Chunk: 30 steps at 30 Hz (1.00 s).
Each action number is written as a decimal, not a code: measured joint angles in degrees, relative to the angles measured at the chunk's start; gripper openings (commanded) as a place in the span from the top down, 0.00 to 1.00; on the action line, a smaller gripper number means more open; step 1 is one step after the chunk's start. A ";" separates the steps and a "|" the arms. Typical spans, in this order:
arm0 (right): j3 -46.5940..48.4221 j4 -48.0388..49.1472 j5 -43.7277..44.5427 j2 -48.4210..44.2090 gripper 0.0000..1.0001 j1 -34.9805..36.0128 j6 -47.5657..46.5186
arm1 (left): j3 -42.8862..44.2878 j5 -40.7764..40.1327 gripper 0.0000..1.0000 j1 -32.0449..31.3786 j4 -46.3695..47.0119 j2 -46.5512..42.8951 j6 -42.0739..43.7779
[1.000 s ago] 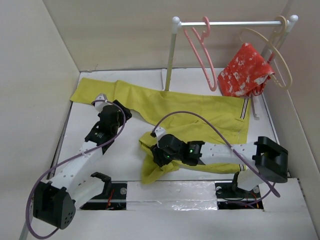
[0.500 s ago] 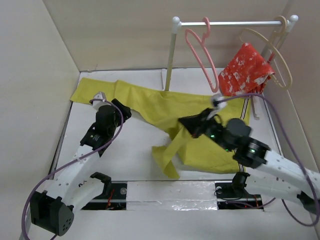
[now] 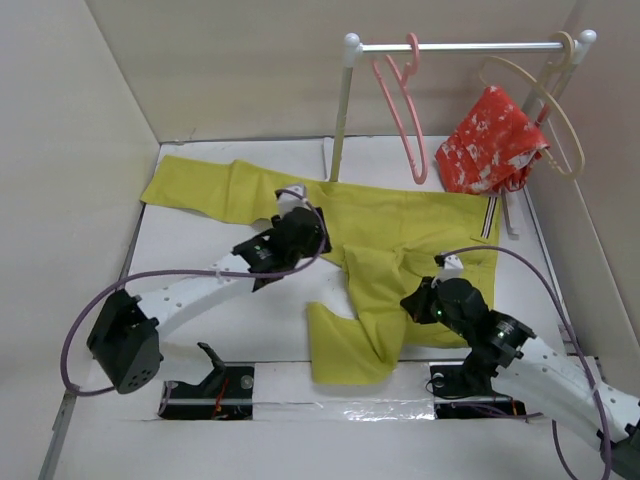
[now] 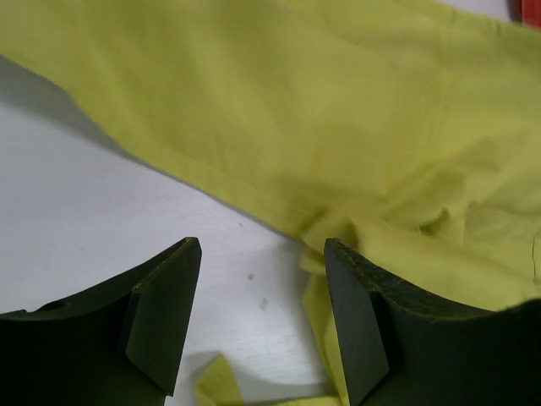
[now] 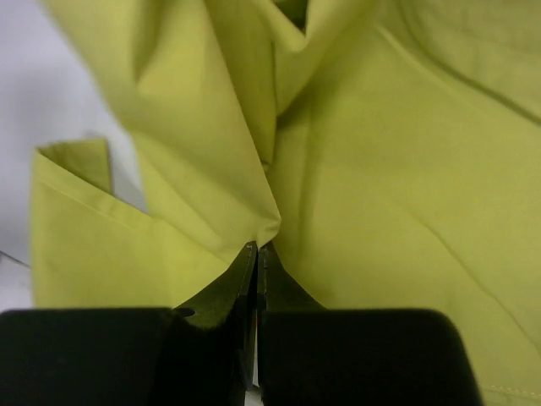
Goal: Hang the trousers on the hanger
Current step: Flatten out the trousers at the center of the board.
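Since a second ago, the left arm is swung in from the left side to the middle, and the right arm is pulled back toward the near right corner. One leg of the trousers (image 3: pixel 400 235) is now folded over toward the near edge.

From the top camera the left gripper (image 3: pixel 303 222) is seen over the crotch area, but its jaws can't be judged there. That's cleared up by the left wrist view: the left gripper (image 4: pixel 262 254) is held apart with nothing between the fingers, and white table and the hem edge of the trousers (image 4: pixel 338 101) are seen just past the tips.

Same deal on the right. The right gripper (image 3: pixel 412 303) is just a dark lump from above. In the right wrist view the right gripper (image 5: pixel 256 249) is pressed together, with a fold of the trousers (image 5: pixel 380 169) pinched at the tips and creases running into them.

The trousers are spread flat across the white table (image 3: pixel 240 320), with the striped waistband at the right. The hanger (image 3: pixel 400 110) is hung bare on the rail (image 3: pixel 460 46), which only the top view shows. A beige hanger (image 3: pixel 560 120) and a red garment (image 3: pixel 490 145) are hung beside it. Everything is boxed in by plain beige walls (image 3: pixel 230 70).
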 measured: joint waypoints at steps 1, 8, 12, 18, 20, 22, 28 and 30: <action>0.46 -0.52 0.22 -1.64 0.97 -0.31 0.22 | 1.33 -1.64 0.42 -3.19 -0.52 2.03 -0.66; 1.99 -1.27 1.29 -4.55 0.97 -0.83 1.29 | -14.27 -2.14 0.42 -9.22 -0.98 -5.81 -9.38; 1.99 -1.22 1.60 -3.28 0.97 -1.33 1.27 | -25.24 2.25 0.40 -13.90 -3.23 -12.92 -15.91; 1.99 -0.52 1.46 -2.54 0.97 -2.54 0.50 | -31.80 9.88 0.24 -18.32 -0.26 -23.50 -21.33; 1.99 -0.04 1.16 -2.19 0.97 -2.75 0.13 | -33.31 12.66 0.23 -18.34 3.56 -23.52 -21.86; 1.99 0.31 0.94 -1.86 0.97 -2.86 -0.22 | -34.60 15.47 0.25 -18.34 7.74 -21.70 -22.08; 1.99 0.33 0.83 -1.60 0.97 -2.93 -0.31 | -35.71 20.17 0.53 -19.15 12.35 -17.46 -22.82; 1.97 0.37 0.72 -1.60 0.95 -2.93 -0.31 | -35.71 20.50 0.84 -19.47 11.91 -18.10 -23.17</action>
